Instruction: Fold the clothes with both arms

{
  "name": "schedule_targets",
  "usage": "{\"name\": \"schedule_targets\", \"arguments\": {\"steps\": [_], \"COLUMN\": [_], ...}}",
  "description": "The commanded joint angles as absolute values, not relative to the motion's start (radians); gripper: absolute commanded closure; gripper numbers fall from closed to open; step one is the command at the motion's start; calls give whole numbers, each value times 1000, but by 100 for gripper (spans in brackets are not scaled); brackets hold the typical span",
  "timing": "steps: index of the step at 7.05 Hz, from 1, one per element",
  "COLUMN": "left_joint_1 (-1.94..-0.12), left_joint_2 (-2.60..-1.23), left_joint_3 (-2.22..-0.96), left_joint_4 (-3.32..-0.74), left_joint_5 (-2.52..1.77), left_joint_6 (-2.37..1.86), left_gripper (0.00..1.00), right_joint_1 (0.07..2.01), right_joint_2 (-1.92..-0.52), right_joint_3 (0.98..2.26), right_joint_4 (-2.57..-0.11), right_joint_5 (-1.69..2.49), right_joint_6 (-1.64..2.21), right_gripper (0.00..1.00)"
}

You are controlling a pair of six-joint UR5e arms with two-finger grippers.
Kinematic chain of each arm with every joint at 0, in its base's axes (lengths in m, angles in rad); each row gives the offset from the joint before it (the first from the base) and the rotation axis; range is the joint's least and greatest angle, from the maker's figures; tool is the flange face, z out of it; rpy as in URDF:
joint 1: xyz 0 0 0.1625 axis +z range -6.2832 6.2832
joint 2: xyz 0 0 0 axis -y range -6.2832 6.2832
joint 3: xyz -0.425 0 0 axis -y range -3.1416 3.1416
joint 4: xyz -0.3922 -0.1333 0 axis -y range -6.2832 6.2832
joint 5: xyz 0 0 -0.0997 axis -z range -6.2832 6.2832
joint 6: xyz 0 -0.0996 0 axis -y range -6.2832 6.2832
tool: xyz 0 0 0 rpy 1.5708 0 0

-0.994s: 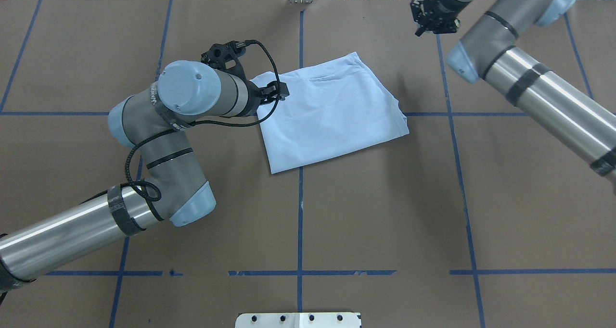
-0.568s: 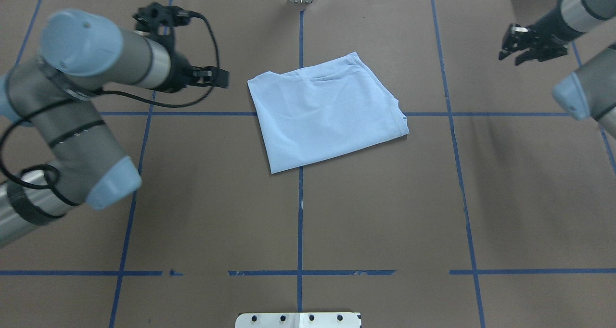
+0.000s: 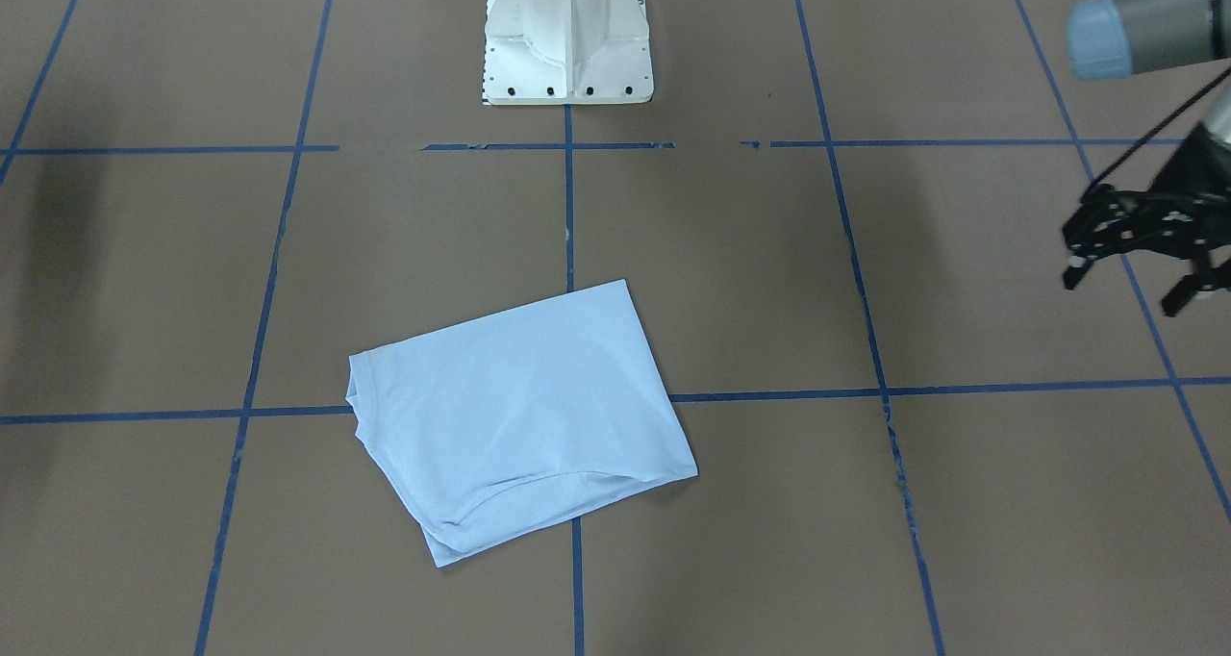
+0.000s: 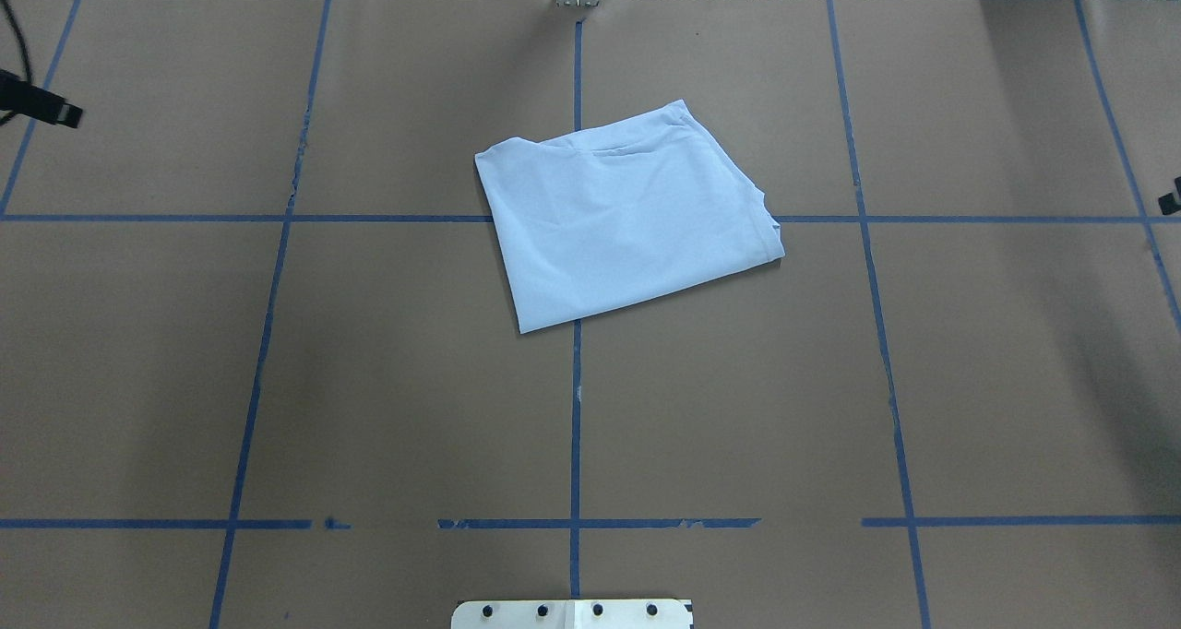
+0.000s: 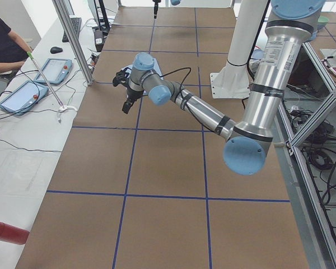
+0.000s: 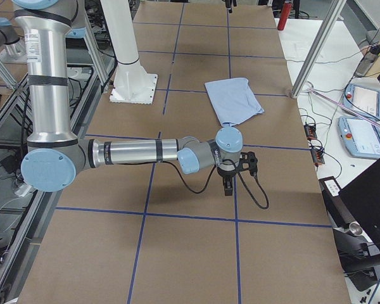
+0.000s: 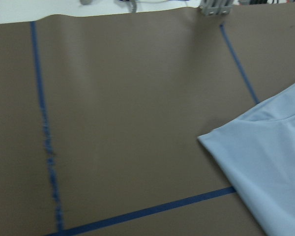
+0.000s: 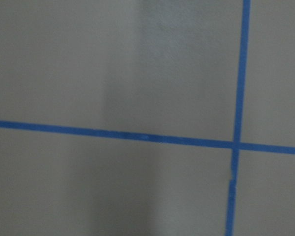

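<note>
The pale light-blue T-shirt [image 4: 627,228] lies folded into a rough rectangle at the table's middle, flat and untouched. It also shows in the front view [image 3: 524,416], the right side view [image 6: 234,101] and the left wrist view [image 7: 270,167]. Its collar and print are hidden. My left gripper [image 3: 1123,292] is open and empty, held above the table far off to the shirt's side; it also shows in the left side view [image 5: 126,106]. My right gripper [image 6: 231,180] hovers over bare table well away from the shirt; it is open.
The brown table cover carries a grid of blue tape lines [image 4: 576,426]. The white pedestal base [image 3: 567,50] stands at the robot's edge. An operator [image 5: 5,50], tablets [image 6: 361,136] and aluminium posts [image 6: 316,47] sit along the far side.
Both arms have swung outward, left arm to the left and right arm to the right, almost leaving the overhead view. The shirt has not moved.
</note>
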State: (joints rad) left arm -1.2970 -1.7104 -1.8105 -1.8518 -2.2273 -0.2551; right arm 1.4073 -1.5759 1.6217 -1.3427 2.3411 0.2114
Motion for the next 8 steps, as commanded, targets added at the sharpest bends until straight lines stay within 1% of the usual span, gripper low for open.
{"name": "schedule_targets", "arguments": {"steps": [1,3,5,7,8], "left_joint_1": [-1410,-1416,-1440,-1442,-1440], "left_joint_2": [-1604,-1524,-1525,-1485,-1488], "left_joint_3": [-1778,-1779,-1796,-1847,-1838], "left_joint_4": [-1752,-1737,-1610,-1605,-1605], "left_joint_5": [-2307,-2313,-2316,-2316,-2318], "left_joint_6": [-95,-94,-91,-86,-104], "left_gripper": [1,0,0,0,0], "right_joint_1": [1505,1508,1508,1508,1508], "right_joint_2": [-1592,-1589,-1592,-1594,-1595], "right_joint_3": [1629,1629,1629,1629,1628], "right_joint_4": [-1523,-1581,-1592,-1589,-1586], "right_joint_5": [2350,2374,2376,2373,2376], "right_joint_6": [-10,4,9,8,8], "right_gripper": [0,0,0,0,0]}}
